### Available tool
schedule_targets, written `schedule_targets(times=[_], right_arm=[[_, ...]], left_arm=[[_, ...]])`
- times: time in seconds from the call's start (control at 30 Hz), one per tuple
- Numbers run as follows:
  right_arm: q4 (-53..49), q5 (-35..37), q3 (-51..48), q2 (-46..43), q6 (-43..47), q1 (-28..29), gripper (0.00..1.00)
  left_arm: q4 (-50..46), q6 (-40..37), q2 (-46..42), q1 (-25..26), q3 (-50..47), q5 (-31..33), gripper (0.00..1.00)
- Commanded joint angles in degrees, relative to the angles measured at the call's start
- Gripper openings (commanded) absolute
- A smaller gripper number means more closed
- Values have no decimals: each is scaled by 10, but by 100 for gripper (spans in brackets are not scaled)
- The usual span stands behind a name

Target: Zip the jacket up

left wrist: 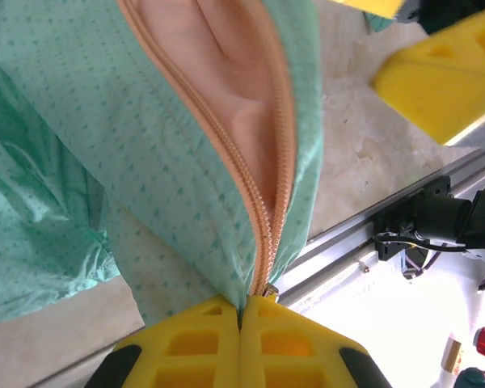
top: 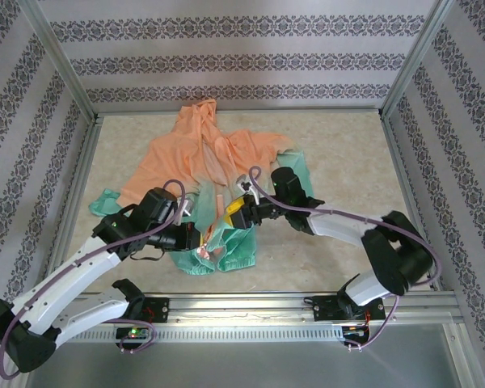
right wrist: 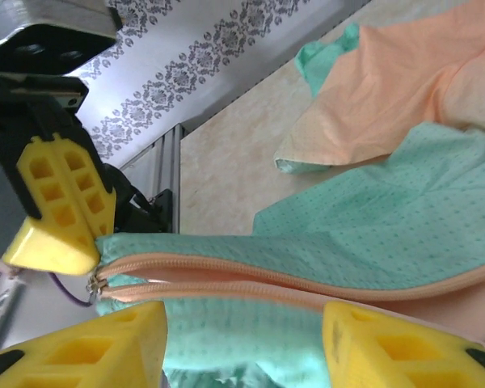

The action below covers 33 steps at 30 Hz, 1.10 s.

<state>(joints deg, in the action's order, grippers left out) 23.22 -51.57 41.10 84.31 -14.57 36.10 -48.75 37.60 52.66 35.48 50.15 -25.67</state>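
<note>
The jacket (top: 202,162) lies mid-frame on the tabletop (top: 339,162). The left end effector (left wrist: 241,319) is clamped on its hem below the zipper (left wrist: 263,202). The right end effector (right wrist: 244,339) stands apart, open near the teeth. It should pinch the slider (right wrist: 93,284) squarely, with the hem taut.

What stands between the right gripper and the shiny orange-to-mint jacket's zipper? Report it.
Nothing visible. The right gripper stands open close over the peach zipper of the thin shiny orange-to-mint hooded jacket. The left gripper, shut on the mint hem, sits at the zipper's end, not between them.
</note>
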Motion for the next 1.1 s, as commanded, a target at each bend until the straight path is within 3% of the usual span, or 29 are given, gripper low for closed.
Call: schedule_targets(times=[0.0,0.3,0.47,0.77,0.97,1.07], right_arm=[[-33,59,-23,-58,57,0,54],[-94,200,-48,-136,121,72,51],[-72,234,-69,-146,130,122,39],[-99,374,-58,-161,201,241,14],[-89,391,-31,-120,208,289,12],[-67,380,-22,-93,201,297,17]], left_arm=[[-94,-24,25,-12,44,-24,0],[-152,-30,88,-29,95,-88,0],[-140,-20,98,-32,96,-105,0],[-130,24,99,-33,90,-86,0],[-141,47,115,-33,103,-43,0],[-143,57,125,-33,111,-27,0]])
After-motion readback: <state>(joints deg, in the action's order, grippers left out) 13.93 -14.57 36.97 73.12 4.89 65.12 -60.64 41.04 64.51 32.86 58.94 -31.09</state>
